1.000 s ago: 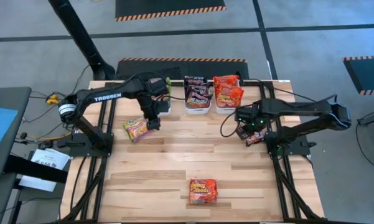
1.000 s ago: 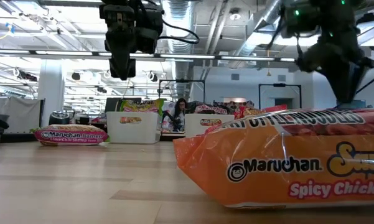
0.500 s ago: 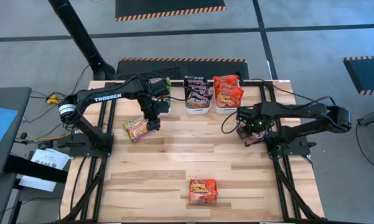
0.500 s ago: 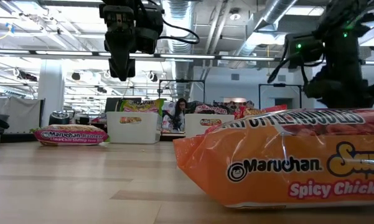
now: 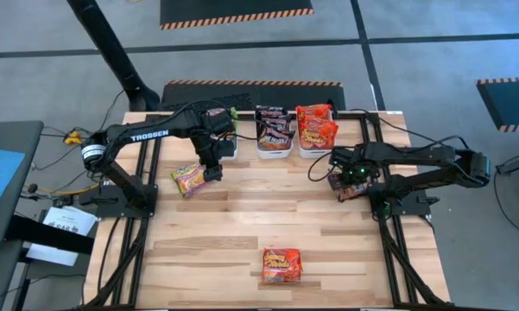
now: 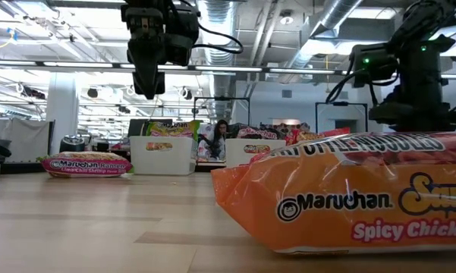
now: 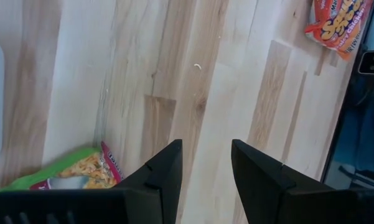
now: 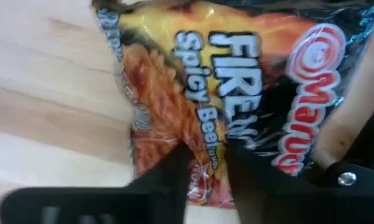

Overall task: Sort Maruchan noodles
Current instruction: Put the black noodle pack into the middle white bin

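Right gripper [image 5: 345, 180] is low over the black Spicy Beef packet [image 8: 236, 93] at the table's right edge; fingers straddle it with a narrow gap, probably lining up a pinch, grip not confirmed. Left gripper [image 7: 202, 165] hangs above the table, moderately open and empty, just beside the green-edged packet [image 5: 188, 180]; likely its next pick. White tubs [image 5: 276, 143] along the far edge already hold sorted packets; orange Spicy Chicken packet [image 5: 281, 265] lies alone at the near edge, nothing blocking either arm.

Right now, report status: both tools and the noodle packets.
Left tool open, empty, hanging above the table beside green packet. Right tool low over black packet, fingers astride it, not clamped. Orange packet loose at front edge. Nothing in the way.
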Motion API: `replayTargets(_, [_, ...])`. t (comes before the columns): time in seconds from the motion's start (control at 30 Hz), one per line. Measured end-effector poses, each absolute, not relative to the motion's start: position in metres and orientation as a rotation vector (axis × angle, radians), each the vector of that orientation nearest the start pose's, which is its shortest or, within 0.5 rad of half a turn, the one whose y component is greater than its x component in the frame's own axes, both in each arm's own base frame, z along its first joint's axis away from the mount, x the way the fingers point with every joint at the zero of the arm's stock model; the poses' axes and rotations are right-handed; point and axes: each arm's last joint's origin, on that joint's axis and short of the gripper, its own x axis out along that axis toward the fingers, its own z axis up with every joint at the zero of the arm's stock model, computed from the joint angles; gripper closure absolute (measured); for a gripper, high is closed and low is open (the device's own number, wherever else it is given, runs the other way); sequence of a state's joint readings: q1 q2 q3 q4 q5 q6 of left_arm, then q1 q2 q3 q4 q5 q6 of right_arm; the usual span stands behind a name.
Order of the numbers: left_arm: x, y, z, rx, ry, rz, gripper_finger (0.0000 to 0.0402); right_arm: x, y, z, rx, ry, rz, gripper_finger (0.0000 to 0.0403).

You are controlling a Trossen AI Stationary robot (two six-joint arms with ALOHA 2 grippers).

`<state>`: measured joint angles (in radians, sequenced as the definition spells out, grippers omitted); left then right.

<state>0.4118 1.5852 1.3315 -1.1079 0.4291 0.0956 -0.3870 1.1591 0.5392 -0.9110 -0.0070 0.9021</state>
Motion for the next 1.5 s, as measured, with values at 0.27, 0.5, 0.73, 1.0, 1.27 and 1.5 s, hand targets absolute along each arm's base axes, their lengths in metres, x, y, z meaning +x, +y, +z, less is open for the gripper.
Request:
replayTargets(0.27, [0.275, 0.108, 0.272, -0.446, 1.242, -0.062, 0.0279, 0.146, -0.058, 0.159, 1.002, 1.277, -0.959, 0.0392])
replayTargets(0.5, [0.27, 0.106, 0.28, -0.434, 1.215, -0.059, 0.0279, 0.169, -0.054, 0.187, 0.961, 1.197, -0.846, 0.0398])
replayTargets(0.73, [0.255, 0.103, 0.301, -0.366, 1.158, 0.006, 0.0279, 0.194, -0.037, 0.227, 0.892, 1.104, -0.688, 0.0399])
replayTargets(1.0, [0.233, 0.103, 0.325, -0.327, 1.082, 0.11, 0.0279, 0.22, -0.032, 0.276, 0.71, 0.861, -0.572, 0.04])
replayTargets(1.27, [0.211, 0.103, 0.344, -0.289, 1.009, 0.195, 0.0279, 0.251, -0.058, 0.299, 0.413, 0.807, -0.546, 0.04])
replayTargets(1.5, [0.198, 0.098, 0.356, -0.27, 0.953, 0.209, 0.0279, 0.294, -0.088, 0.305, 0.085, 0.88, -0.565, 0.04])
